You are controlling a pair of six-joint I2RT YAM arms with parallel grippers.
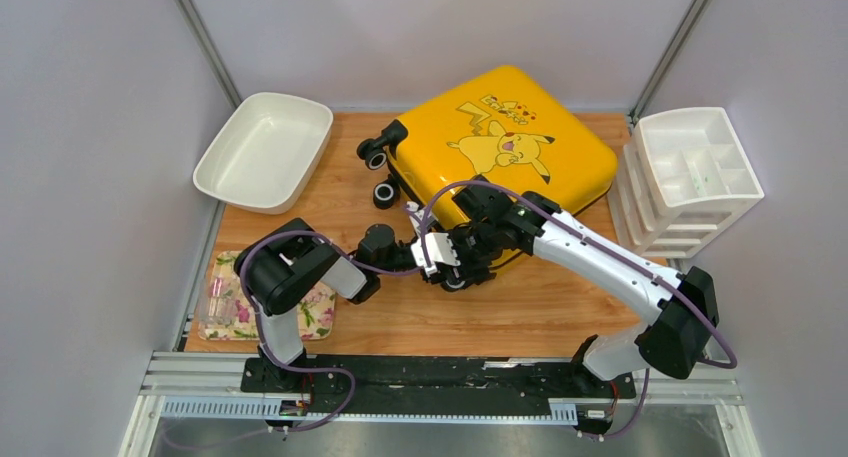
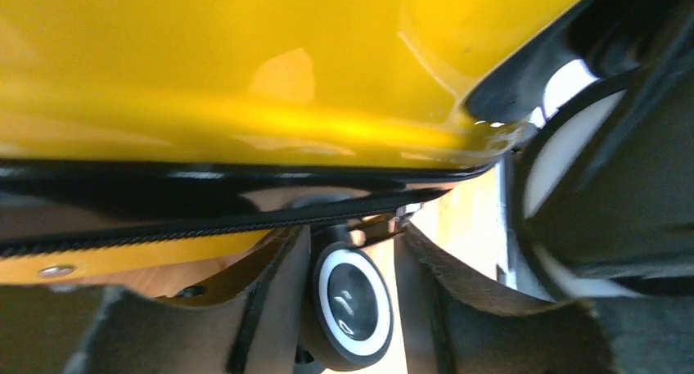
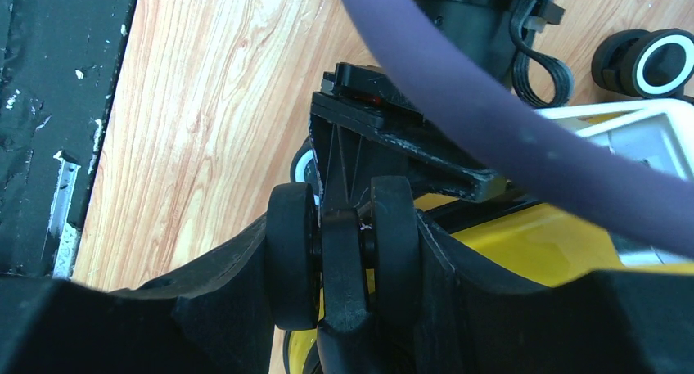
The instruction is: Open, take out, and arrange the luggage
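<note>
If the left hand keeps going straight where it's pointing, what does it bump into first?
Probably the luggage's black-and-white wheel, sitting right between the left hand's fingers. The yellow shell is just beyond; depth is unclear.

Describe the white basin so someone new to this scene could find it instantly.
On the wooden table, find the large yellow hard-shell suitcase with the Pikachu print. Look left past its black wheels to the far-left corner, where the white rectangular plastic basin sits. Unlike the white drawer unit on the right, it is one shallow, undivided tub with rounded corners.
</note>
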